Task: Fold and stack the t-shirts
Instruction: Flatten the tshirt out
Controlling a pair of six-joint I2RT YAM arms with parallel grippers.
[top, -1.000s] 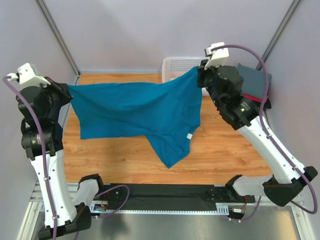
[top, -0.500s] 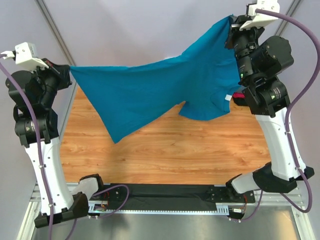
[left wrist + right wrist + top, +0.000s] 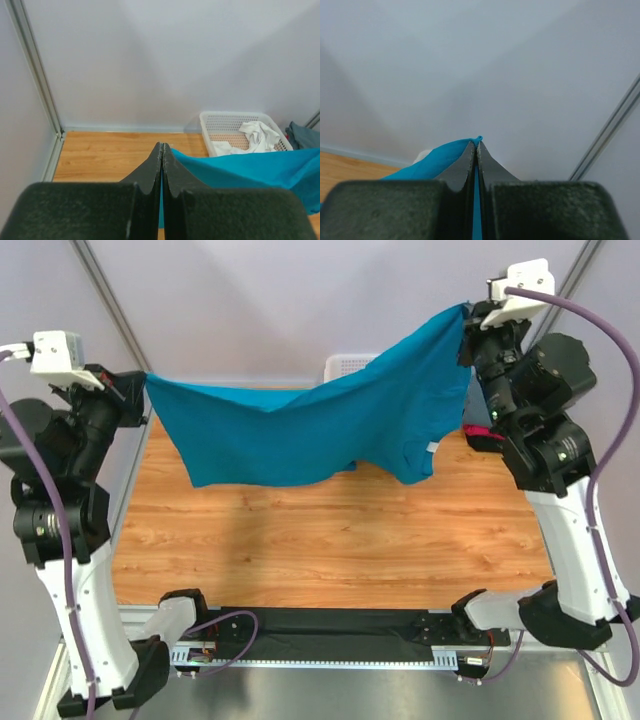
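A large teal-blue short-sleeved cloth t-shirt is held stretched in the air on the near side of the white plastic lattice basket. One edge is pinched well to the left of the basket by the jaws of the left arm, which are pressed together on the cloth. Another edge is pinched above and to the right of the basket by the jaws of the right arm, likewise pressed together on a thin fold. Only a narrow bite of fabric is seen in each wrist view, so a slip is judged the main hazard: if more tension were put across the span, an edge could be pulled free and the shirt would swing down from the other arm. The end to the right of the basket is carried higher than the other, and the part bearing the small white neck label sags in loose folds. If it were lowered this way, the shirt would probably be laid down skewed and creased, and the fold spoiled. A trailing hem could also be dragged over the basket, where a crumpled white cloth lies, or over the red-pink cloth and slate-grey cloth to the right of the basket. The wooden bench in front of the basket appears not to be touched by the shirt.
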